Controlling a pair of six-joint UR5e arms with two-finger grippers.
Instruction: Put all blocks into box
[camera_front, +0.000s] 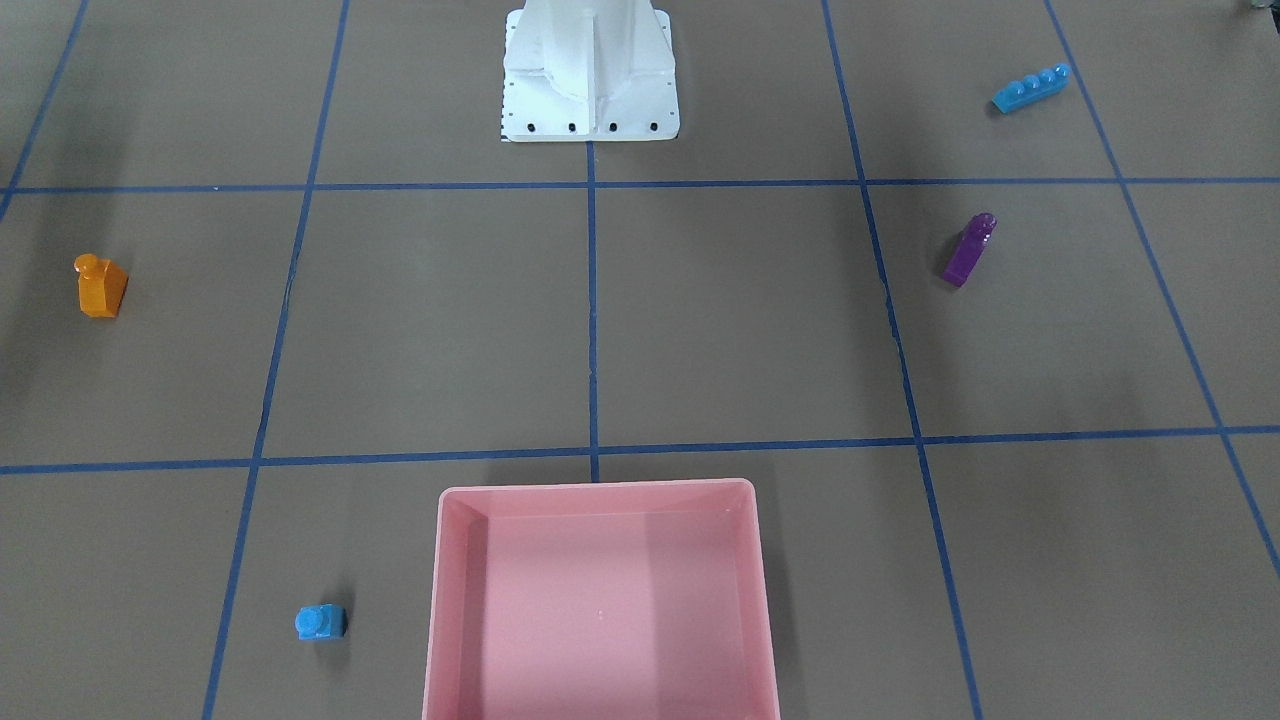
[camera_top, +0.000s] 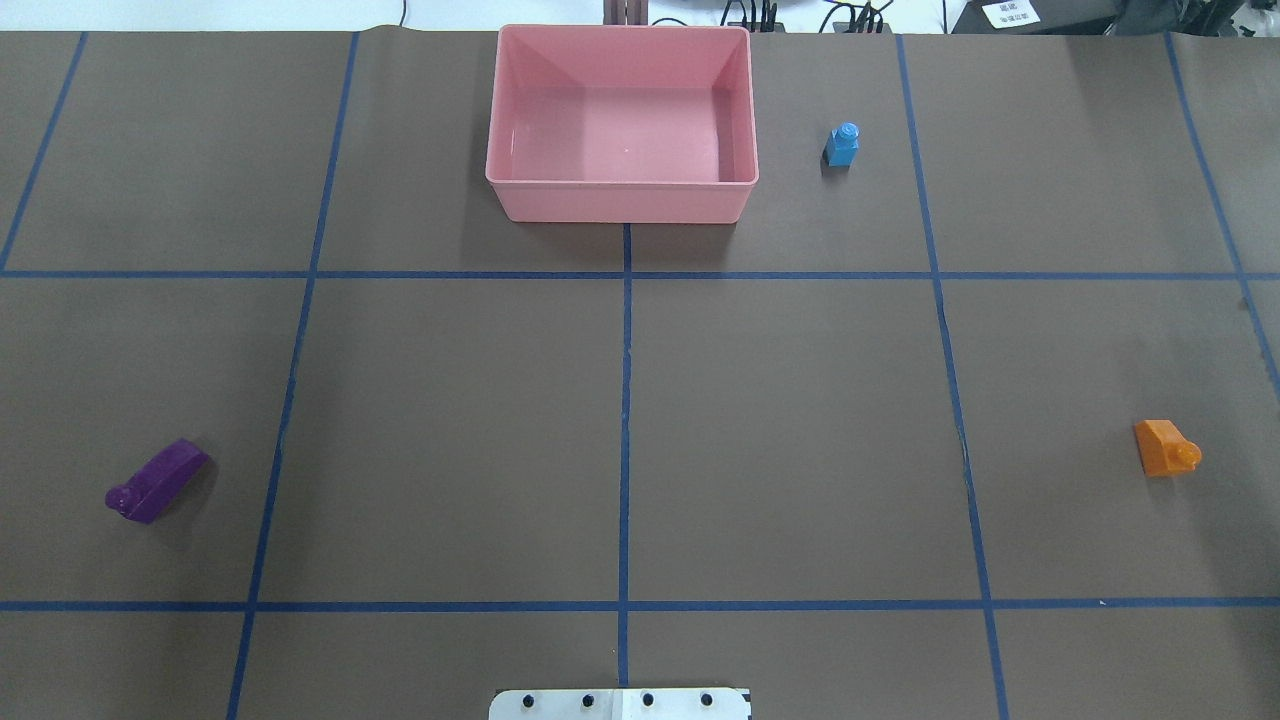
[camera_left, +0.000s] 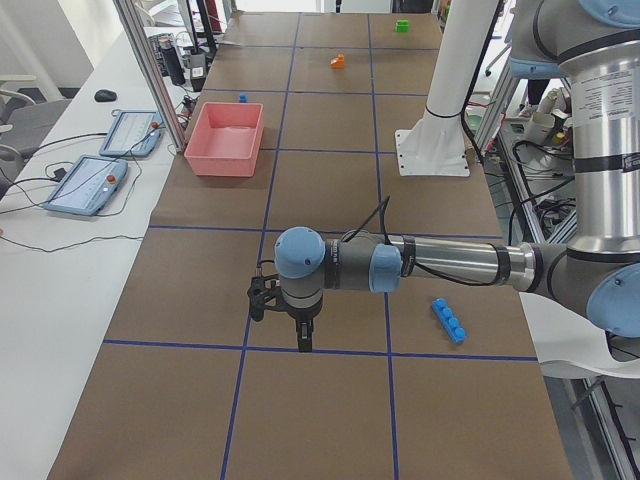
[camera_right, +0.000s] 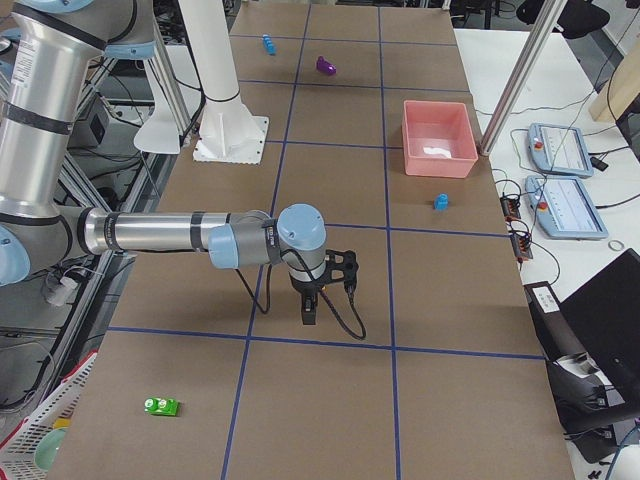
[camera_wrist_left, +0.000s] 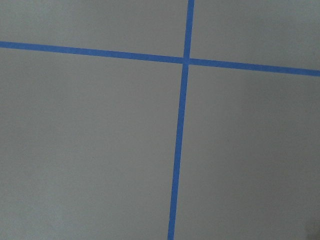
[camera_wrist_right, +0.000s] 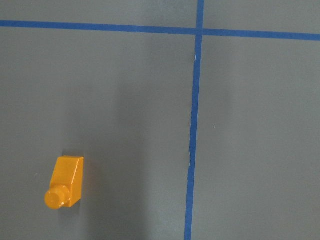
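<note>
1. Looks like square one to me. The box (camera_top: 620, 205) sits top centre in the overhead view with nothing in it, and all five blocks are loose on the worktop (camera_top: 800, 450).
2. In the overhead view the orange block (camera_top: 1165, 447) is mid-right, the purple block (camera_top: 157, 481) is lower left, and the small blue block (camera_top: 842, 145) is near the box's right side. The long blue block (camera_front: 1031, 88) is upper right in the front-facing view. The green block (camera_right: 160, 405) is lower left in the right-side view, well apart from the rest.
3. The right arm (camera_right: 160, 232) reaches out level over the worktop, tool pointing straight down. Its wrist camera has the orange block in its lower left, so I'd guess that's the first pick. It would need to shift over the block, drop, and close across the flat sides rather than the stud.
4. The left arm (camera_left: 450, 262) has the same pose, tool pointing down near a tape crossing (camera_wrist_left: 185, 60). Its wrist camera sees only bare worktop.
5. Only the side views catch the jaws, so I can't tell if either pair is apart or together.
</note>
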